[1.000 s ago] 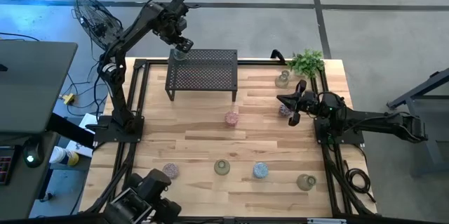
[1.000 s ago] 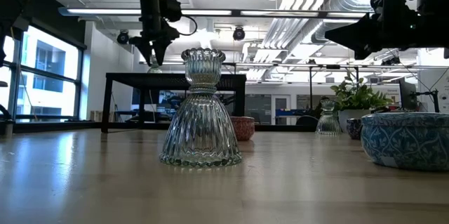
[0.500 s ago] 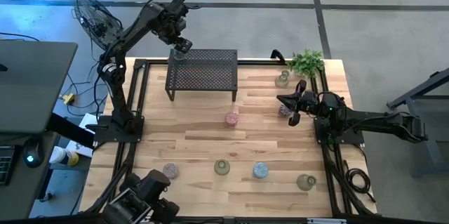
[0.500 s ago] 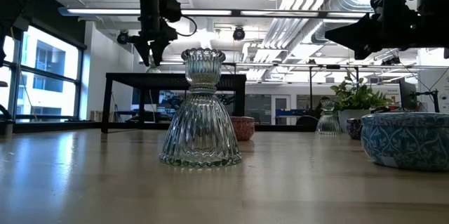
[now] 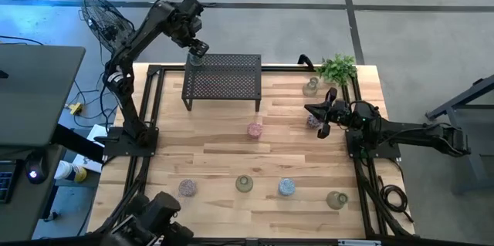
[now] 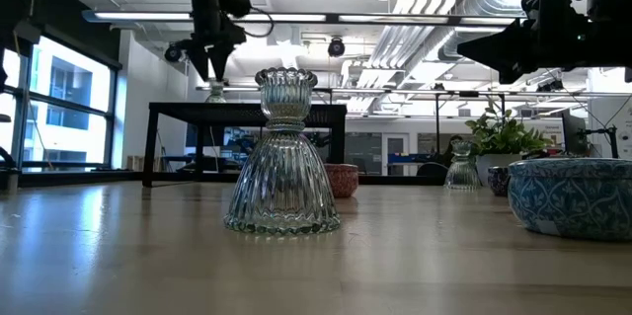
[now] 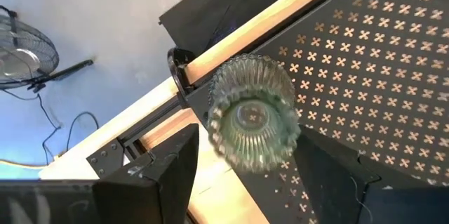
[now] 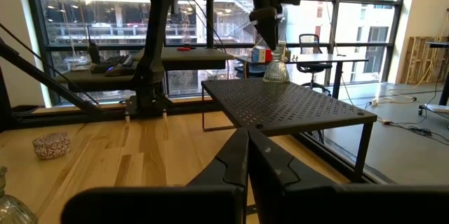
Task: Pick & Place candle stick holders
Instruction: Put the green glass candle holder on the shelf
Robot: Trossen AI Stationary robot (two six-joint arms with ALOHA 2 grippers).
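— Glass cup (image 6: 282, 153) nearest the low camera, what about it?
— It stands alone on the wooden table (image 5: 224, 161).
— And the right gripper (image 5: 324, 115)?
— Stretched level over the table's right side, jaws together, empty.
— Farther back?
— Left gripper (image 5: 195, 48) hangs above a clear cup (image 7: 252, 114) on the black rack (image 5: 224, 79) corner, jaws apart.

Ribbed clear glass holder (image 7: 252, 114) on matt black perforated metal rack (image 7: 365, 76); pale wooden table (image 5: 231, 153).

Hovering left gripper (image 5: 196, 48) with fingers spread at far-left, resting right gripper (image 5: 325, 113) fingers pressed together at right.
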